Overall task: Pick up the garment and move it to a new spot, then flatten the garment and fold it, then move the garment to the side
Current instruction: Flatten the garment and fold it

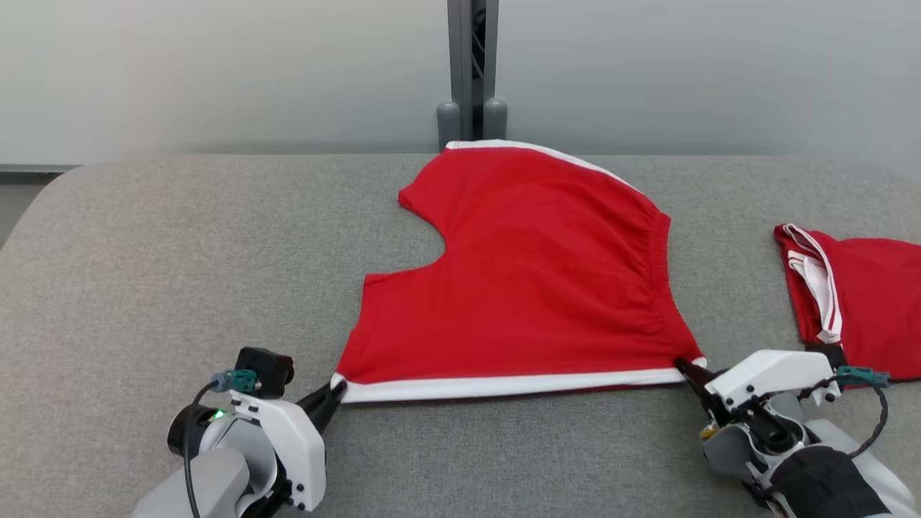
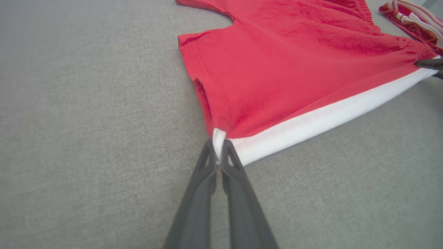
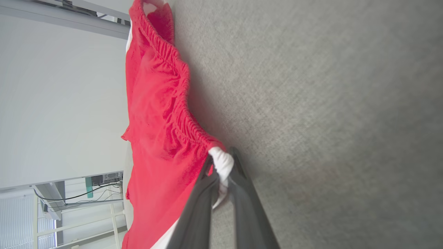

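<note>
The second red garment (image 1: 860, 302) is cut off by the right edge of the head view. You get its white-trimmed folded edge and some red cloth, and its full shape can't be told. In the left wrist view a blurred corner of it sits top right.

The left fingers (image 2: 204, 180) are pressed together, pinching the near-left corner of the garment (image 1: 532, 280) right on its white band. The right fingers (image 3: 242, 193) pinch the near-right corner, with a white wad of band bunched between them. In the head view both sets of tips are partly hidden by cloth. A dark tip of the right fingers also pokes in at the right edge of the left wrist view, cut off.

The garment is red and lies spread on the middle of the tabletop (image 1: 144, 288). Its white band runs taut along the near edge between the two pinches. You can't tell whether that edge rests on the surface or hangs just off it. There's shadow under the gathered right side. The far white-trimmed edge reaches the back of the tabletop, by the grey post (image 1: 471, 65). The second garment is well apart, to the right.

The tabletop is covered in grey woven fabric and has rounded corners. Pale grey wall panels stand behind it. The right wrist view is rolled sideways, so the garment's lower end runs off the bottom. Its lower left corner shows a white frame (image 3: 79, 207) with cables.
</note>
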Tool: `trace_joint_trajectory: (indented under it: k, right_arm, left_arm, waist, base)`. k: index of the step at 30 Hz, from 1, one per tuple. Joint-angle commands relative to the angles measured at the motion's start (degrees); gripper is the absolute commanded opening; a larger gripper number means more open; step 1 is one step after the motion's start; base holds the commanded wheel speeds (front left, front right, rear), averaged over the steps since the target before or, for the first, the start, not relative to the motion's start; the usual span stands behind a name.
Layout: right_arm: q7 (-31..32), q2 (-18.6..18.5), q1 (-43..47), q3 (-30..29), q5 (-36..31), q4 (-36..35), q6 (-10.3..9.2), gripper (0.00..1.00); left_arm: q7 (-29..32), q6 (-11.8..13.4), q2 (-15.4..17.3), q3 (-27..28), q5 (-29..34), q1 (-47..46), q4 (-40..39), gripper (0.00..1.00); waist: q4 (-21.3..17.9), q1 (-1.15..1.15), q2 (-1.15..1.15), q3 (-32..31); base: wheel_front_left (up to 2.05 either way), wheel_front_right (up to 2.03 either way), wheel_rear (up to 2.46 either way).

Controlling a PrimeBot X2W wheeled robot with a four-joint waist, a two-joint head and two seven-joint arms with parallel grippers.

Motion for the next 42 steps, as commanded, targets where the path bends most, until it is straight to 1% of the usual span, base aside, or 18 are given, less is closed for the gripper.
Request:
trace_joint_trajectory:
  k: [1, 2, 8, 10, 14, 20, 25, 30, 31, 32, 38, 42]
  right_arm:
    - [0.7, -2.1, 1.8, 0.4, 0.0, 0.9, -0.31, 0.00]
    - [0.7, -2.1, 1.8, 0.4, 0.0, 0.9, -0.31, 0.00]
    - [4.5, -3.0, 4.3, 1.6, 0.5, 0.9, -0.31, 0.00]
    - [6.9, -2.6, 5.1, 2.2, 0.7, 0.8, -0.30, 0.00]
    - [13.8, -1.3, 6.7, 2.0, 2.8, 0.8, -0.31, 0.00]
    - [18.6, -1.2, 8.8, 3.0, 3.4, 0.9, -0.40, 0.00]
    - [22.9, -1.6, 10.0, 3.8, 3.0, 1.0, -0.43, 0.00]
    - [27.1, -4.1, 11.2, 4.3, 2.7, -0.6, -0.46, 0.00]
    - [29.3, -5.4, 11.6, 4.7, 2.6, -2.1, -0.46, 0.00]
    - [30.5, -6.0, 12.1, 4.9, 2.5, -3.0, -0.46, 0.00]
    - [37.4, -10.7, 15.4, 6.6, 1.8, -12.5, -0.41, 0.00]
    - [38.7, -14.6, 17.7, 6.6, 2.6, -17.3, -0.37, 0.00]
  left_arm:
    - [0.6, 0.2, 2.6, -1.3, 0.1, 1.4, 0.0, 0.00]
    - [0.6, 0.2, 2.6, -1.3, 0.1, 1.4, 0.0, 0.00]
    - [4.0, 0.2, 5.3, -5.7, -1.3, 4.6, -4.8, 0.00]
    - [4.9, 0.2, 6.7, -6.8, -0.8, 5.2, -6.5, 0.00]
    - [6.5, 0.2, 8.9, -8.1, -0.6, 7.3, -10.4, 0.00]
    - [8.6, 0.2, 14.1, -8.9, -0.7, 10.3, -16.9, 0.00]
    - [11.0, 1.6, 19.1, -9.0, -0.9, 12.6, -23.1, 0.00]
    - [13.1, 3.2, 23.4, -9.0, -2.1, 14.5, -29.6, 0.00]
    - [13.9, 3.8, 24.6, -9.1, -2.3, 14.9, -32.0, 0.00]
    - [14.2, 4.2, 25.1, -9.0, -2.4, 15.0, -33.0, 0.00]
    - [15.0, 6.5, 26.5, -8.7, -3.0, 15.6, -37.2, 0.00]
    - [15.3, 7.4, 26.8, -8.6, -3.1, 15.6, -38.3, 0.00]
  waist:
    - [0.5, 0.00, 0.00, -1.6]
    - [0.5, 0.00, 0.00, -1.6]
    - [0.9, 0.00, 0.00, -3.6]
    - [0.8, 0.00, 0.00, -4.0]
    - [0.7, 0.00, 0.00, -4.8]
    - [0.2, 0.00, 0.00, -5.1]
    - [0.1, 0.00, 0.00, -5.3]
    - [-0.2, 0.00, 0.00, -5.4]
    - [-0.3, 0.00, 0.00, -5.5]
    - [-0.3, 0.00, 0.00, -5.6]
    - [-0.5, 0.00, 0.00, -5.9]
    - [-0.6, 0.00, 0.00, -6.1]
  base:
    - [0.00, 0.00, 0.00]
    - [0.00, 0.00, 0.00]
    - [0.00, 0.00, 0.00]
    - [0.00, 0.00, 0.00]
    - [0.00, 0.00, 0.00]
    - [0.00, 0.00, 0.00]
    - [0.00, 0.00, 0.00]
    - [0.00, 0.00, 0.00]
    - [0.00, 0.00, 0.00]
    - [0.00, 0.00, 0.00]
    - [0.00, 0.00, 0.00]
    - [0.00, 0.00, 0.00]
